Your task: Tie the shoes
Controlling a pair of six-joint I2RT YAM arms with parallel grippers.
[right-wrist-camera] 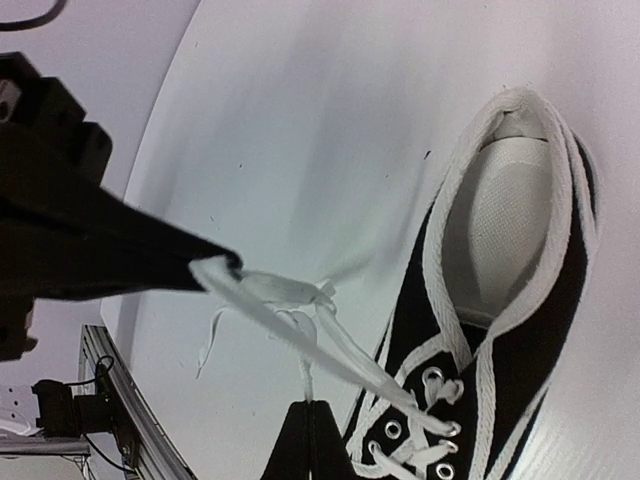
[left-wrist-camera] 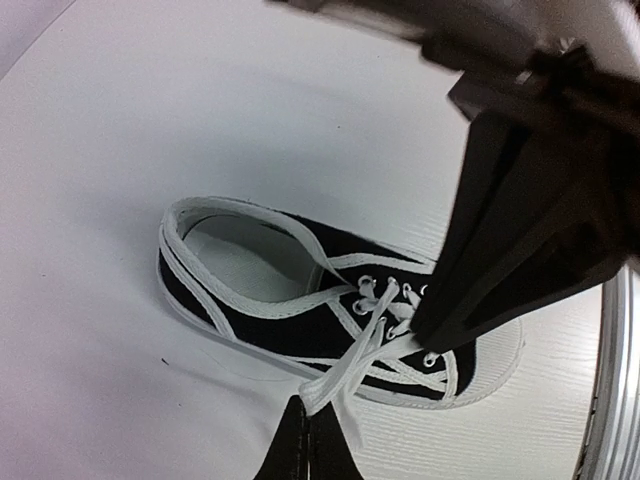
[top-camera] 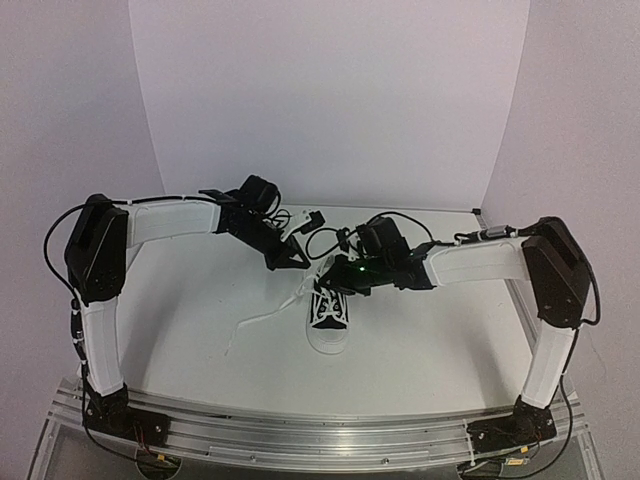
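Observation:
The black sneaker with white toe cap stands mid-table, toe toward the near edge. It also shows in the left wrist view and the right wrist view. My left gripper is up and left of the shoe, shut on a folded loop of white lace pulled out from the top eyelets; its fingers meet at the loop's end. My right gripper hovers over the shoe's opening, shut on a thin strand of lace. The laces cross in a loose tangle between both grippers.
A loose lace end trails over the white table left of the shoe. Black cables and a small connector lie behind the grippers. The metal rail runs along the near edge.

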